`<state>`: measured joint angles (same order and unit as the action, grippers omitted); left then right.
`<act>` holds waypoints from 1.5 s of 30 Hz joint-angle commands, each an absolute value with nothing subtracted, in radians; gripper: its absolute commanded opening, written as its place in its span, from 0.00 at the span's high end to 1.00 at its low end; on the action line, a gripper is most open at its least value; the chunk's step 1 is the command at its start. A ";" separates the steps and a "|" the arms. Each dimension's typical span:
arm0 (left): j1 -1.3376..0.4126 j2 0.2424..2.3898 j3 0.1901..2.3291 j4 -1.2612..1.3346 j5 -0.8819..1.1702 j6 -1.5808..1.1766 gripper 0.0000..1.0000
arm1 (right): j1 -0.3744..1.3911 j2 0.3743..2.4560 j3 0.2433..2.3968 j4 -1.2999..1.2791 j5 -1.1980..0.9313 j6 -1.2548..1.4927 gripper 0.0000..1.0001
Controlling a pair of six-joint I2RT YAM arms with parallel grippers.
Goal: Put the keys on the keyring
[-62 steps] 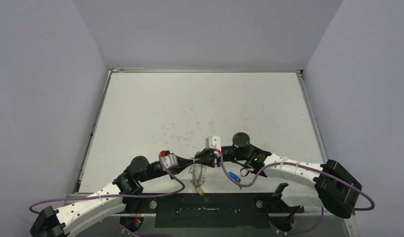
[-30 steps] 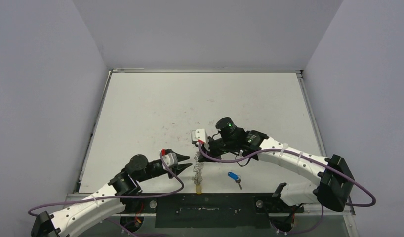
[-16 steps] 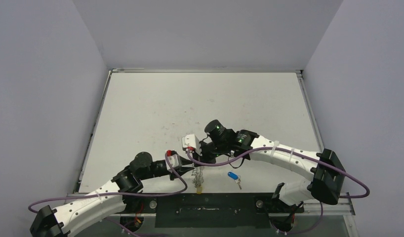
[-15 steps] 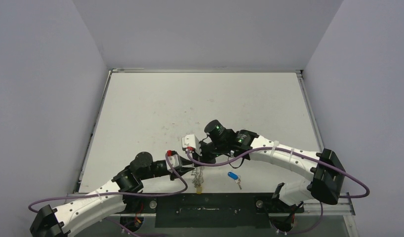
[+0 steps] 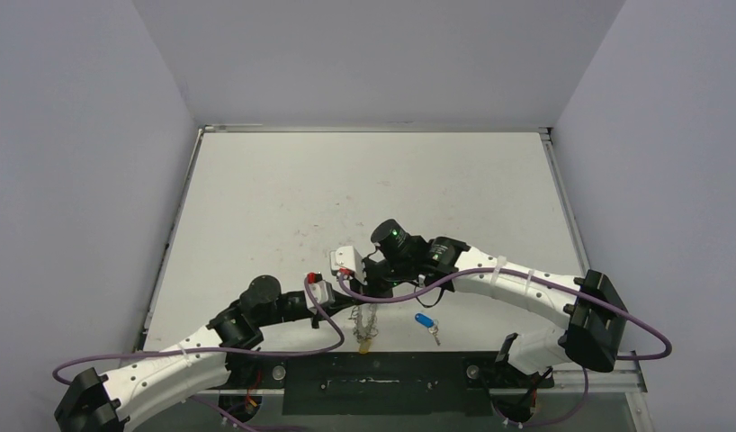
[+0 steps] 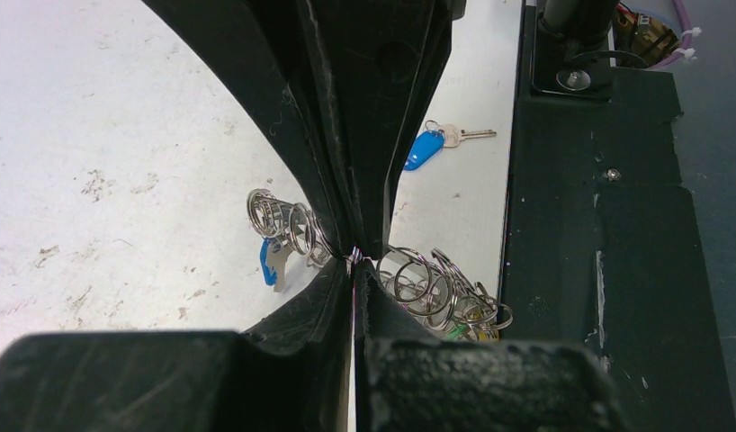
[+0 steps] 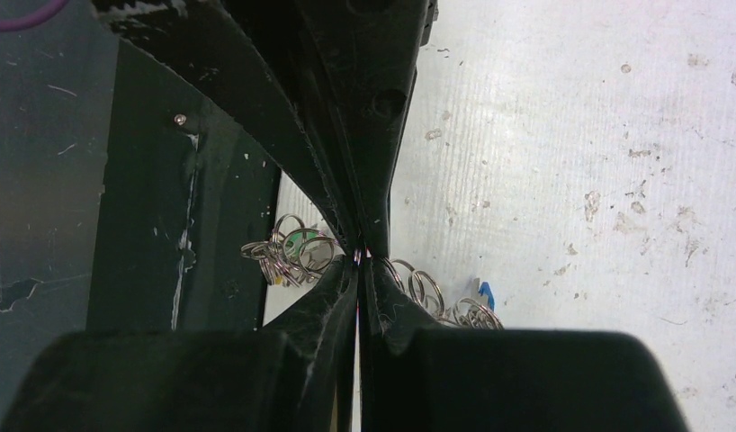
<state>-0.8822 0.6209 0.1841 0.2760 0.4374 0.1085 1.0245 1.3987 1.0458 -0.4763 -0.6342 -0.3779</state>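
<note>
The keyring [image 5: 363,322], a silver ring edged with small wire loops, hangs above the table by the table's near edge with a yellow tag [image 5: 369,343] at its near end. My left gripper [image 5: 352,309] and right gripper [image 5: 365,300] meet over it. Seen from the left wrist, my left gripper [image 6: 355,261] is shut on the keyring [image 6: 432,286], and a blue-tagged key [image 6: 270,263] hangs on the loops. Seen from the right wrist, my right gripper [image 7: 357,256] is shut on the keyring [image 7: 297,250] at the same spot, beside a green tag [image 7: 301,240]. A loose blue-tagged key [image 5: 426,323] lies to the right.
A black base plate [image 5: 373,378] runs along the near edge right in front of the keyring. The scuffed white table [image 5: 364,189] stretches away to grey walls on three sides. Purple cables [image 5: 391,292] loop off both wrists.
My left gripper slid right to the keyring and shut on it. The right arm swung left with the ring a second ago, then stayed nearly still.
</note>
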 commanded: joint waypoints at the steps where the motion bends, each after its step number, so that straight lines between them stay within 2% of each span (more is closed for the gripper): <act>1: -0.888 0.593 0.217 0.326 0.448 0.106 1.00 | 1.033 1.402 1.083 -0.455 -0.600 -0.369 1.00; 3: -0.888 0.576 0.214 0.318 0.439 0.103 1.00 | 1.032 1.399 1.080 -0.445 -0.596 -0.366 0.95; 6: -0.888 0.560 0.206 0.320 0.421 0.093 1.00 | 1.025 1.380 1.057 -0.404 -0.584 -0.354 0.76; 10: -0.888 0.547 0.191 0.334 0.373 0.062 1.00 | 1.005 1.295 0.952 -0.269 -0.561 -0.340 0.56; 12: -0.889 0.545 0.178 0.354 0.368 0.053 1.00 | 0.992 1.237 0.879 -0.183 -0.558 -0.341 0.51; 15: -0.888 0.543 0.154 0.404 0.370 0.041 1.00 | 0.966 1.156 0.756 -0.043 -0.575 -0.359 0.50; 19: -0.890 0.541 0.115 0.491 0.383 0.035 1.00 | 0.942 1.086 0.611 0.171 -0.608 -0.316 0.51; 23: -0.890 0.541 0.088 0.565 0.389 0.034 1.00 | 0.934 1.096 0.555 0.317 -0.648 -0.264 0.53; 29: -0.891 0.543 0.075 0.596 0.400 0.032 1.00 | 0.934 1.162 0.536 0.472 -0.704 -0.184 0.64; 31: -0.891 0.542 0.072 0.596 0.400 0.032 1.00 | 0.936 1.180 0.543 0.494 -0.715 -0.167 0.71; 37: -0.891 0.540 0.074 0.589 0.397 0.031 1.00 | 0.938 1.203 0.568 0.446 -0.738 -0.187 0.75; 42: -0.891 0.535 0.074 0.589 0.396 0.036 1.00 | 0.936 1.188 0.564 0.401 -0.741 -0.213 0.95; 45: -0.891 0.536 0.074 0.591 0.396 0.035 1.00 | 0.935 1.185 0.565 0.374 -0.739 -0.226 1.00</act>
<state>-0.8848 0.5480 0.0601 0.4969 0.3752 0.0376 0.9413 1.2034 0.5392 0.3733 -0.7151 -0.2008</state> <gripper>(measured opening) 0.009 0.029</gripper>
